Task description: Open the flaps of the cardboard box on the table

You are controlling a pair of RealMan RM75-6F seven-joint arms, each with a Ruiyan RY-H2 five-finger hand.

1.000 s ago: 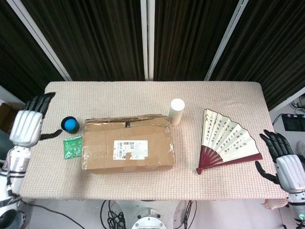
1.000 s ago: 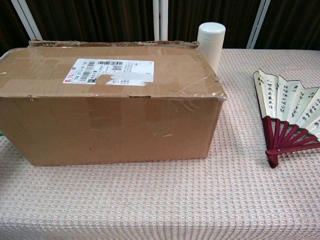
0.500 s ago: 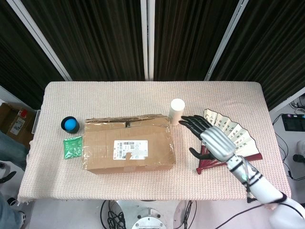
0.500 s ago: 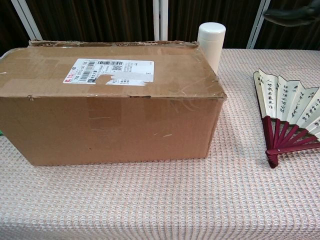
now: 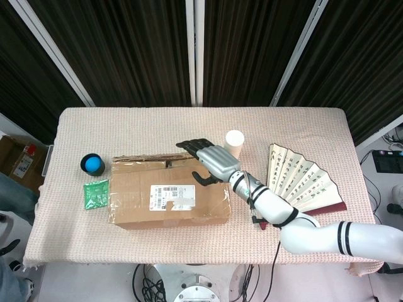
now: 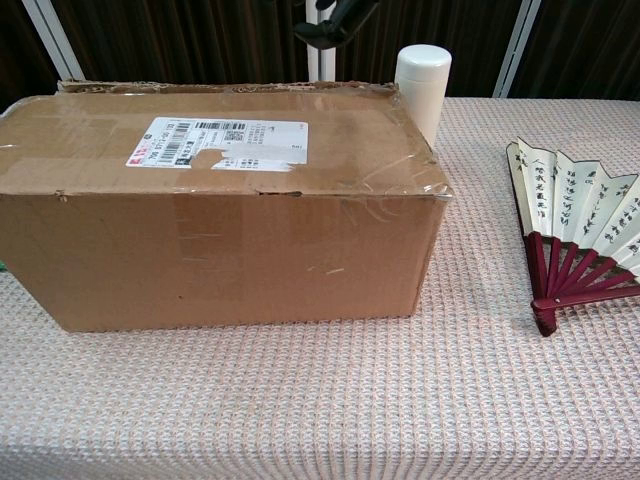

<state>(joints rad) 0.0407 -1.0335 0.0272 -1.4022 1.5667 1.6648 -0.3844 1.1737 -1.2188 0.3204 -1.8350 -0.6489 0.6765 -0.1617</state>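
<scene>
The right hand (image 5: 211,160) has swung in from beside the painted paper fan (image 5: 301,185) to hover over the far edge of the brown cardboard box (image 5: 169,195) mid-counter; fingers spread, holding nothing; flaps still taped shut, lifting seems next.

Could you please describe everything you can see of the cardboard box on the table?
The cardboard box is a long brown carton lying flat on the table, left of centre. Its top flaps are closed, under clear tape, with a torn white shipping label on top. The edges look worn and crumpled. The right hand hovers over its far right corner, fingers spread; contact cannot be confirmed.
</scene>
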